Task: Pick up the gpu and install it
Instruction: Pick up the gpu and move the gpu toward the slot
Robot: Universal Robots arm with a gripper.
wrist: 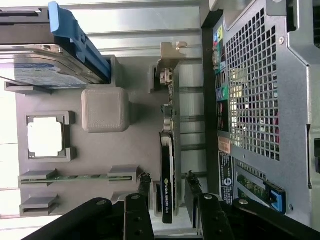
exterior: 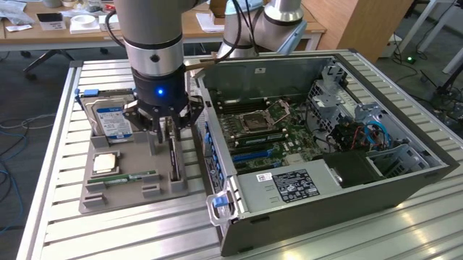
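pincer straddles the gpu; wrist view reveals side gaps.

The gpu is seen as matt black, its bracket as bare silvery metal; the holder is moulded in dull grey plastic, and the table is formed of ribbed, satin aluminium.

Gpu: thin, flat, black, with a silvery bracket at one end. Stands on its long edge in a slot of the gray tray, just beside the computer case.
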